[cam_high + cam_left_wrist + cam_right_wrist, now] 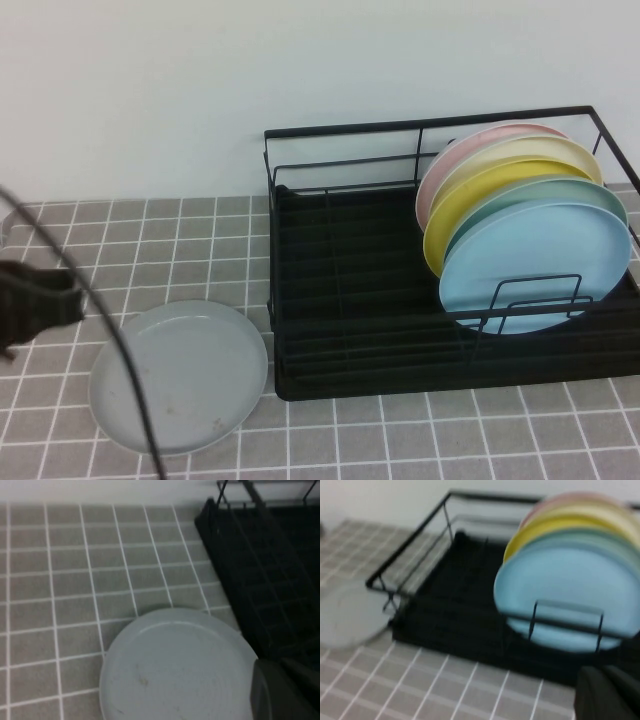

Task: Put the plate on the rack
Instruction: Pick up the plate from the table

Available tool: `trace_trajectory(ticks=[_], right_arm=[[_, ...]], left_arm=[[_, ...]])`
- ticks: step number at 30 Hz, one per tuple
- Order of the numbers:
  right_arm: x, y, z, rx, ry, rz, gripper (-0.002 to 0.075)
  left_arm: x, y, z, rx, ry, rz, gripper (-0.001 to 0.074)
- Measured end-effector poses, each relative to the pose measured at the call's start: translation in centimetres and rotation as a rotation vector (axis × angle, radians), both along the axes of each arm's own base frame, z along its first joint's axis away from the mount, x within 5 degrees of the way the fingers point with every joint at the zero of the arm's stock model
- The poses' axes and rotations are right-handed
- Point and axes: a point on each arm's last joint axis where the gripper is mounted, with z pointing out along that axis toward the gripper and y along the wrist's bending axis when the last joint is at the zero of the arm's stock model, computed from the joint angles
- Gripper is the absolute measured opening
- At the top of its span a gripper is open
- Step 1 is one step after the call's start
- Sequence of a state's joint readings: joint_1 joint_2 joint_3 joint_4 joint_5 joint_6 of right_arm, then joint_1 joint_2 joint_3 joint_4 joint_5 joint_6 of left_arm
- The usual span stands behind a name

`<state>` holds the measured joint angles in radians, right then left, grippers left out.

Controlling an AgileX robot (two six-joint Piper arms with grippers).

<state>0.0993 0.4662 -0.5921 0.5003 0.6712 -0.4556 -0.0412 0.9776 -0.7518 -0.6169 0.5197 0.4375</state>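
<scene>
Grey plate (pixel 180 375) lies flat on the grey tiled counter (pixel 150 240), near-left of the scene, its right edge just beside the near-left corner of the black wire rack (pixel 350 300); not in the rack. Faint brownish specks show on the plate surface, clearer in the left wrist view (pixel 175 670), where the rack's slotted base (pixel 270 580) sits just to one side of it. Rack takes up the right half of the counter, against the white wall (pixel 200 90). Its right end holds a row of plates standing on edge: pink plate (pixel 455 155) farthest, then cream plate (pixel 540 150), yellow plate (pixel 450 225), pale green plate (pixel 580 190), light blue plate (pixel 535 255) nearest, behind a small wire loop. Left part of the rack base has nothing standing in it. Left gripper (pixel 35 305) hangs at the far-left edge of the high view, just left of the plate, not touching it, a black cable looping past it; cannot tell its finger state. Right gripper (pixel 607 692) shows only as a dark blurred shape in its own wrist view, near the rack's near side; finger state cannot be told either.
</scene>
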Motion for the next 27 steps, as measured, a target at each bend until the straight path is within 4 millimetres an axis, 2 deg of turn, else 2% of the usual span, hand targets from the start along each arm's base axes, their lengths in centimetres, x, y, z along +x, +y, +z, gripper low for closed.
trace_trajectory(ticks=[3, 7, 13, 17, 21, 23, 25, 27], right_arm=[[1.0, 0.4, -0.9, -0.021, 0.129, 0.036, -0.0001], [3.4, 0.9, -1.5, -0.084, 0.283, 0.117, -0.0001], [6.9, 2.1, 0.3, -0.033, 0.302, 0.195, -0.0001], [8.8, 2.9, 0.0, 0.023, 0.333, 0.259, -0.0001], [9.9, 3.6, -1.0, 0.055, 0.389, 0.331, -0.0001], [10.2, 3.7, -1.4, 0.056, 0.404, 0.348, -0.0001], [10.4, 3.8, -1.5, 0.056, 0.408, 0.349, -0.0001], [10.4, 3.8, -1.6, 0.057, 0.410, 0.350, -0.0001]], left_arm=[[1.9, -0.3, -0.5, -0.005, 0.074, -0.022, 0.0000], [3.0, -0.2, -0.8, 0.005, 0.127, -0.049, 0.0000], [4.3, 2.6, -2.2, -0.056, 0.238, -0.028, 0.0000], [4.8, 5.0, -3.0, -0.116, 0.265, 0.018, 0.0000], [5.2, 5.9, -3.5, -0.092, 0.268, 0.058, 0.0008], [5.5, 6.1, -3.8, -0.085, 0.269, 0.072, 0.0055], [5.9, 6.2, -4.4, -0.090, 0.289, 0.075, 0.0134], [6.4, 6.4, -5.4, -0.096, 0.324, 0.076, 0.0246]])
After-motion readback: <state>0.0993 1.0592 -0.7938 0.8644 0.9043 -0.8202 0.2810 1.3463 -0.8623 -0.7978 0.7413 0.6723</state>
